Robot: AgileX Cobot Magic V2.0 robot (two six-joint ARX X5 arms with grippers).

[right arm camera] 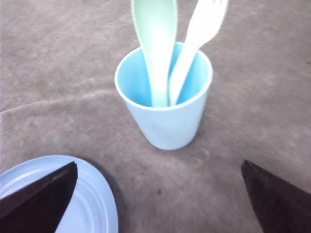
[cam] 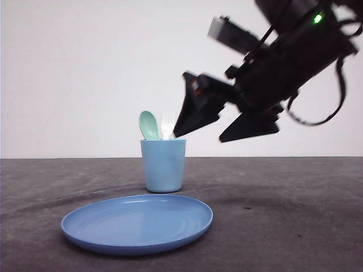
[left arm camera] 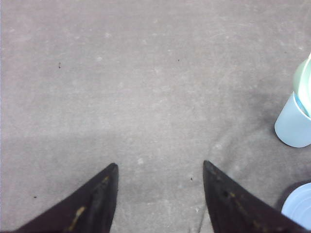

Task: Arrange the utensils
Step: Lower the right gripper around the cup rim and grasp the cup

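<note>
Nearest in the front view lies the blue plate (cam: 137,223); at its 12 o'clock the cup (cam: 163,165) holds the spoon (cam: 149,125) and the fork (cam: 167,126) upright. At 2 o'clock the right gripper (cam: 226,127) hangs spread, empty.

Left wrist view: the left gripper (left arm camera: 160,194) is released over the bare table (left arm camera: 146,87).

Right wrist view: both utensils look light, stiff and slippery; I would take the handles just above the rim.

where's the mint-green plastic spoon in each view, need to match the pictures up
Front view: mint-green plastic spoon stands bowl-up in the light blue plastic cup, left of the white plastic fork.
Left wrist view: a pale green sliver at the right edge, over the cup.
Right wrist view: top centre, standing in the cup.
Shared landmark: the cup.
</note>
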